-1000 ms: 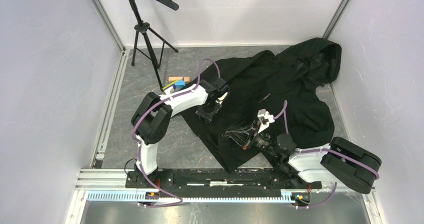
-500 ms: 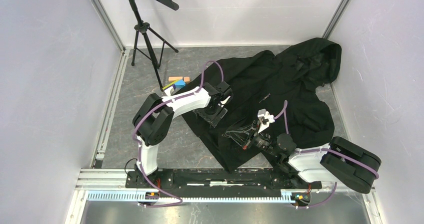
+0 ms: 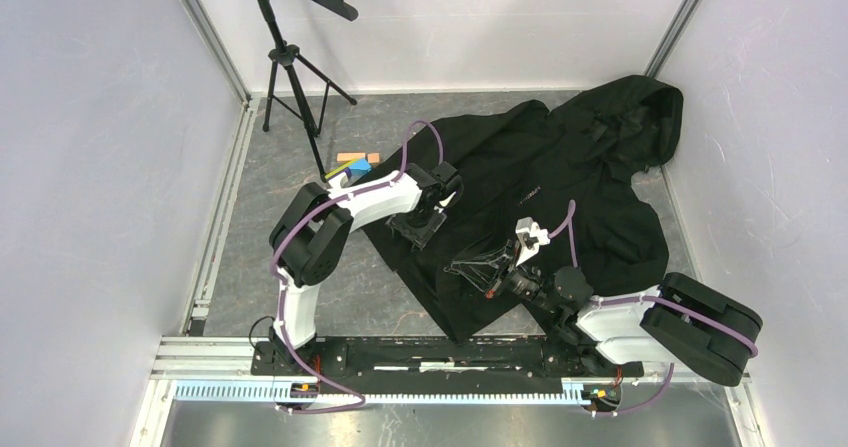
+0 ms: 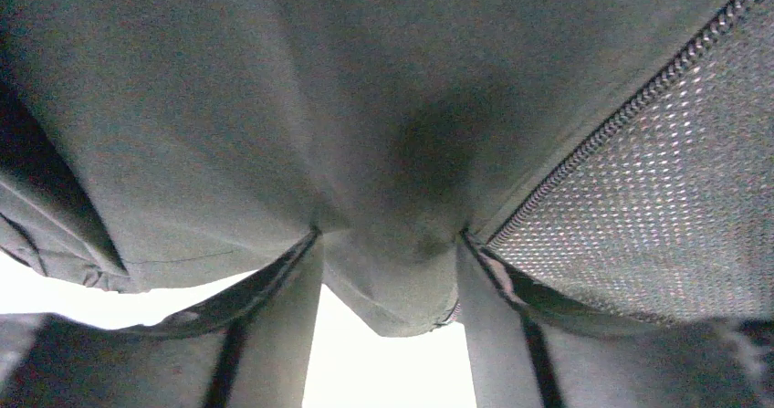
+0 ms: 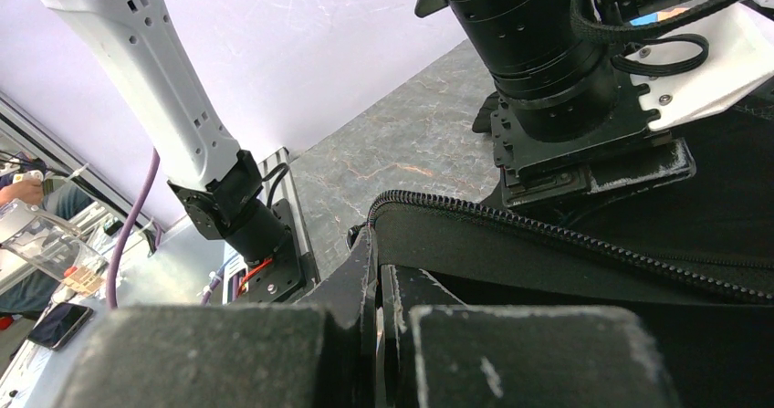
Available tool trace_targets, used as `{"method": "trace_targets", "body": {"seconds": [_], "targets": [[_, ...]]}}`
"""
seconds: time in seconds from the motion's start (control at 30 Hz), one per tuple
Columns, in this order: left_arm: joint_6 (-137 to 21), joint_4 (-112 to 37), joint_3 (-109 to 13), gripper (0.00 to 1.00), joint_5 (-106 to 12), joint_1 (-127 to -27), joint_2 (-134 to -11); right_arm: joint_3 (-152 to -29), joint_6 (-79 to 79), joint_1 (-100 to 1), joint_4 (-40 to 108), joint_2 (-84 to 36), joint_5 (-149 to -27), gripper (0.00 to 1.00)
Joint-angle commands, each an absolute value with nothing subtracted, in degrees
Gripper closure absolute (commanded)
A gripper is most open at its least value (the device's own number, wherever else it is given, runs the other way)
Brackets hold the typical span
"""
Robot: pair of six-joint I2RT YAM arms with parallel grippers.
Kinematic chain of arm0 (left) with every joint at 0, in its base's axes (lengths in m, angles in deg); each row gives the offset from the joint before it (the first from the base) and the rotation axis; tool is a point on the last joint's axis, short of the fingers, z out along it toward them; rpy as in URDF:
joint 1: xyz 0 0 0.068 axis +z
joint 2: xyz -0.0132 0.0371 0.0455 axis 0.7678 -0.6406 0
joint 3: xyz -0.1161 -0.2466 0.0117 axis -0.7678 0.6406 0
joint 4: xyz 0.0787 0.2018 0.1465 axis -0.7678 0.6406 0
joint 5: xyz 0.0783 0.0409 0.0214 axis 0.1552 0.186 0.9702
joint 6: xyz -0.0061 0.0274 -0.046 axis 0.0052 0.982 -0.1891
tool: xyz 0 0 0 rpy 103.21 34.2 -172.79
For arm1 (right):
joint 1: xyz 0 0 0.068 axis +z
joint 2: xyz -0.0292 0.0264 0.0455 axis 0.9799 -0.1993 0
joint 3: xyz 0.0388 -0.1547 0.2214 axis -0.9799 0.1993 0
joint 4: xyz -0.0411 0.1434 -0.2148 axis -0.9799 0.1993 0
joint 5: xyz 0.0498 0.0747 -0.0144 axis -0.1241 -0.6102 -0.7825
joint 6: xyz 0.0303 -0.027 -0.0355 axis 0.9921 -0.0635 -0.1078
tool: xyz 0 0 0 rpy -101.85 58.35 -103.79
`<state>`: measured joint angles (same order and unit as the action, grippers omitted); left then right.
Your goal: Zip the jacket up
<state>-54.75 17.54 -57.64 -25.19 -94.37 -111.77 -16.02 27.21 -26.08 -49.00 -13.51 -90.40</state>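
Our left arm has edged sideways. Its left gripper [image 3: 418, 227] is closing on a fold of the jacket [image 3: 590, 197], spread on the table [image 3: 340, 287]. The right gripper [image 3: 482, 267] clamps the zipper edge [image 5: 548, 235]. The fabric looks limp and light, so we hold close beside the teeth.

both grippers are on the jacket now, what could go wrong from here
1. The left gripper is closing on a fold of the jacket beside the zipper teeth, not on them; a pull may bunch the cloth or let it slip.
2. The right gripper grips the jacket close under the left arm's wrist, so the arms might collide.
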Motion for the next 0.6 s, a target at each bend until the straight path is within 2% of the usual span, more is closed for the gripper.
{"method": "trace_targets", "body": {"seconds": [0.0,0.33,0.4,0.5,0.57], "targets": [[-54.7,17.8,-59.8,0.43,-21.4,-93.4,-112.3,-2.9,26.6,-26.2,-53.6,-13.5,-90.4,1.0],[-54.7,17.8,-61.0,0.59,-22.9,-92.7,-108.7,-3.2,26.6,-26.2,-53.7,-13.9,-90.6,1.0],[-54.6,17.8,-60.9,0.66,-24.6,-92.6,-107.9,-3.3,26.6,-26.2,-53.6,-14.0,-90.6,1.0],[-54.6,16.9,-60.5,0.84,-29.2,-92.1,-105.8,-3.9,26.6,-26.2,-52.6,-14.3,-90.7,1.0],[-54.9,15.0,-59.3,0.88,-33.2,-91.2,-103.8,-4.7,26.5,-26.2,-51.0,-14.3,-91.0,1.0]]}}
